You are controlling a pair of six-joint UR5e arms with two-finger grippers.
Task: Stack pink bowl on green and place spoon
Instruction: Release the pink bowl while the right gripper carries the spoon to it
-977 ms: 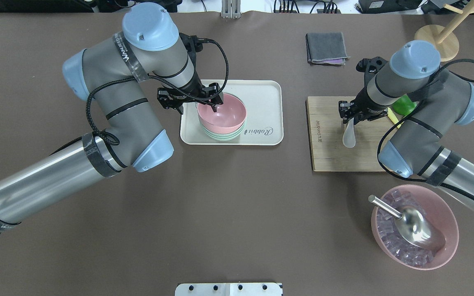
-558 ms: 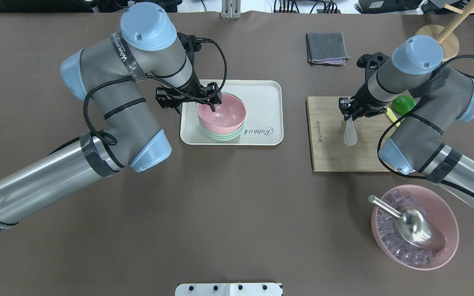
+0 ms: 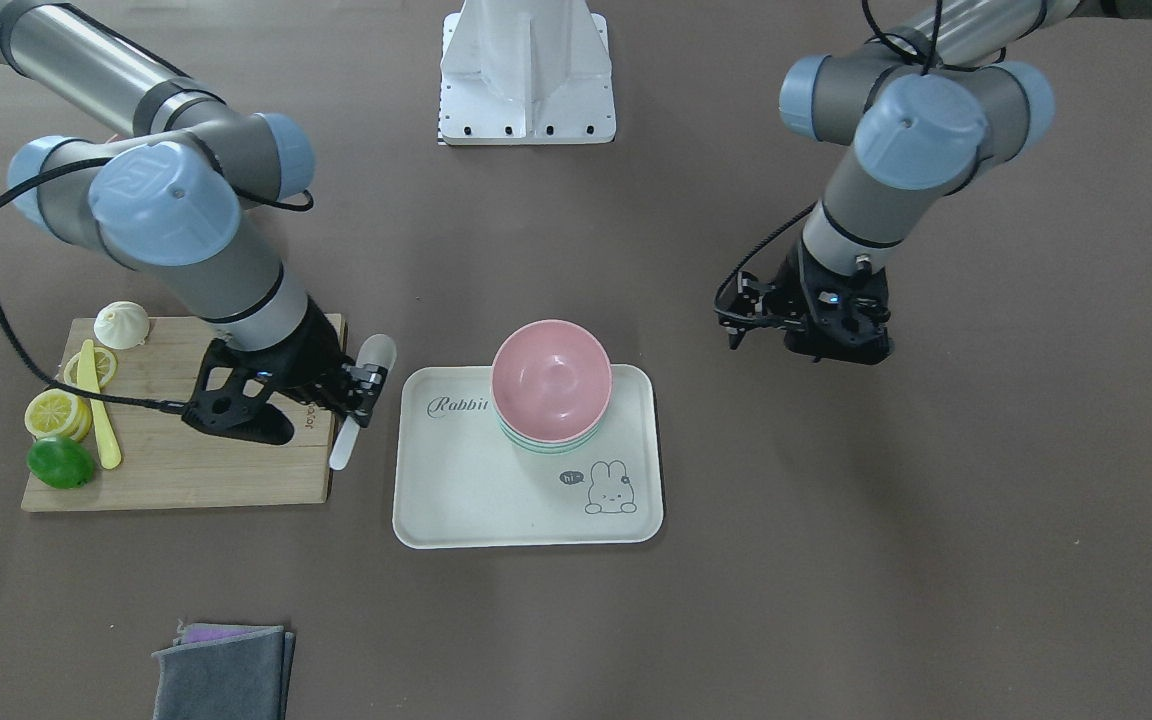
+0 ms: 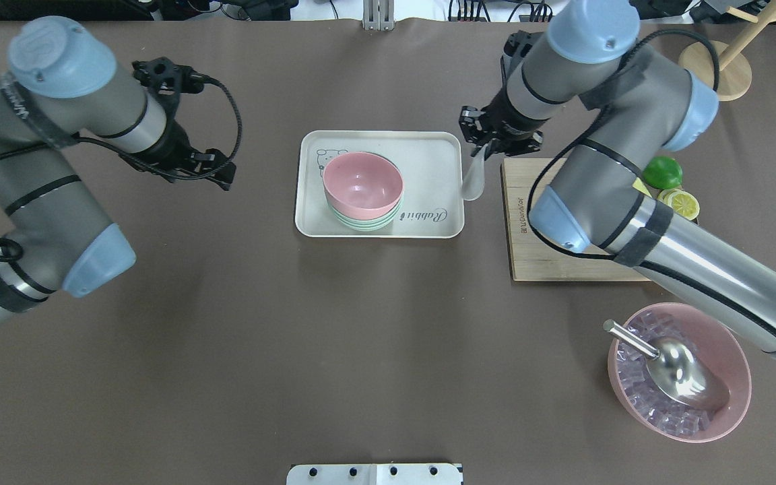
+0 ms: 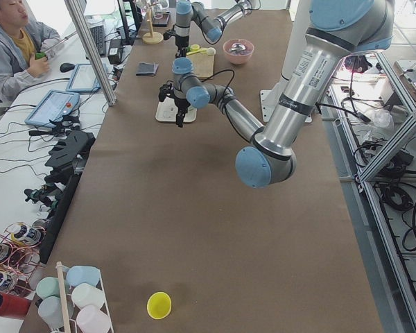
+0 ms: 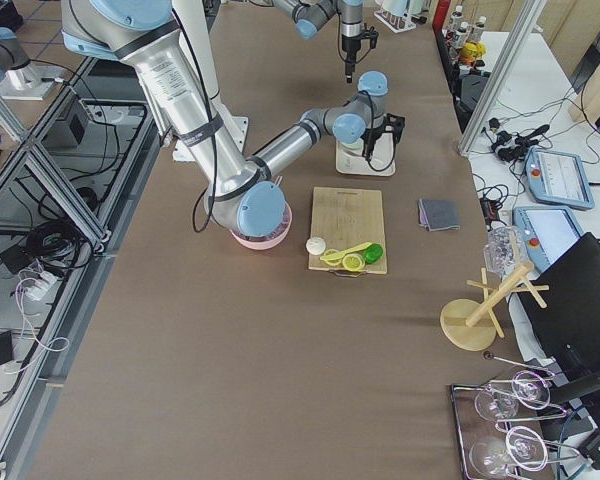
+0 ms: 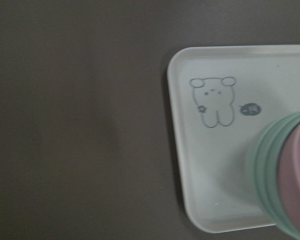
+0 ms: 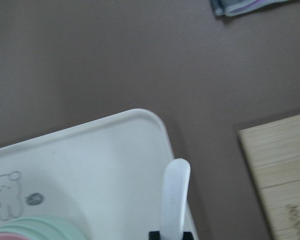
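The pink bowl (image 4: 363,180) (image 3: 551,378) sits nested on the green bowl (image 4: 364,222) (image 3: 548,440) on the cream tray (image 4: 428,151) (image 3: 476,500). My right gripper (image 4: 489,145) (image 3: 356,385) is shut on the handle of the white spoon (image 4: 474,180) (image 3: 376,352), which is held over the tray's right edge. The spoon also shows in the right wrist view (image 8: 175,195). My left gripper (image 4: 216,168) (image 3: 741,315) is open and empty, well to the left of the tray. The left wrist view shows the tray corner (image 7: 200,150) and the bowl stack (image 7: 280,190).
A wooden cutting board (image 4: 563,229) lies right of the tray with a lime (image 4: 662,172), lemon slices (image 4: 681,202) and a yellow knife (image 3: 101,410). A wide dusky-pink bowl (image 4: 731,350) with clear cubes and a steel scoop stands front right. A grey cloth (image 3: 221,670) lies at the back.
My left gripper drew back from above the pink bowl to the left. My right arm carried the spoon from above the cutting board to the tray's right edge.
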